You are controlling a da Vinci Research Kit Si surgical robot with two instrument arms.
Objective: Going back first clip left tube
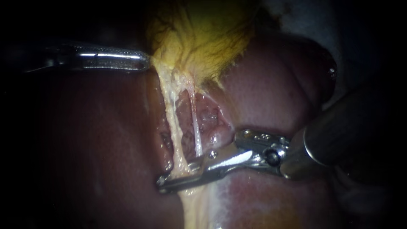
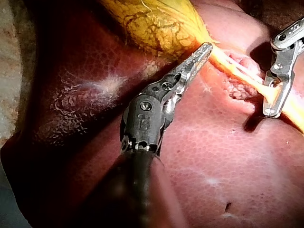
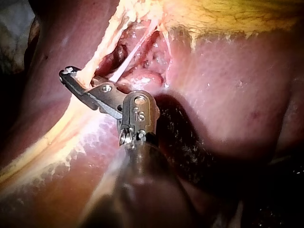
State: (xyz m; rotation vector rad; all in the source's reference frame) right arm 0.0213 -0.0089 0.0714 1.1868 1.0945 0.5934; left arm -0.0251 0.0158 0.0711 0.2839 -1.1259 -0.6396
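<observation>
Two pale tubes run down from the yellow gallbladder across a raw red bed. The left tube is the thicker one, the right tube a thin strand. My right instrument reaches in from the right, its long jaws shut on the left tube near its lower end. I see no clip apart from the jaws. My left instrument comes in from the left, jaws shut on the gallbladder's neck and holding it taut. The right instrument also shows in the left wrist view, ahead of my left jaws.
Dark red liver surrounds the bed on both sides, with a rounded lobe beside the right shaft. Pale fatty tissue continues below the jaws. The right instrument's thick shaft fills the lower right.
</observation>
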